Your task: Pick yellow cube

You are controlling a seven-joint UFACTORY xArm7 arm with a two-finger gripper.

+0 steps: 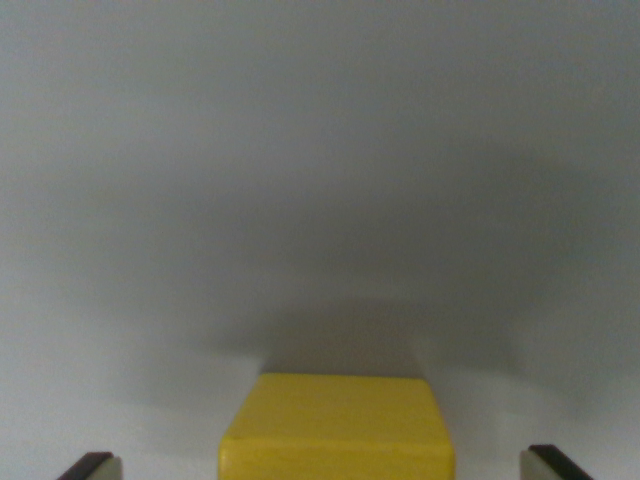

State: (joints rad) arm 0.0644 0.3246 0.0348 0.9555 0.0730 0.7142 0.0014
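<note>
A yellow cube (pixel 338 425) sits on a plain grey surface at the bottom centre of the wrist view, with its top face and upper front edge showing. My gripper (pixel 320 468) is open; its two fingertips (pixel 92 466) poke in at the bottom corners, one on each side of the cube. Wide gaps separate the cube from both pads, so nothing touches it. The cube's lower part is cut off by the frame edge.
The grey surface (pixel 320 180) fills the remainder of the view, with a soft shadow behind the cube.
</note>
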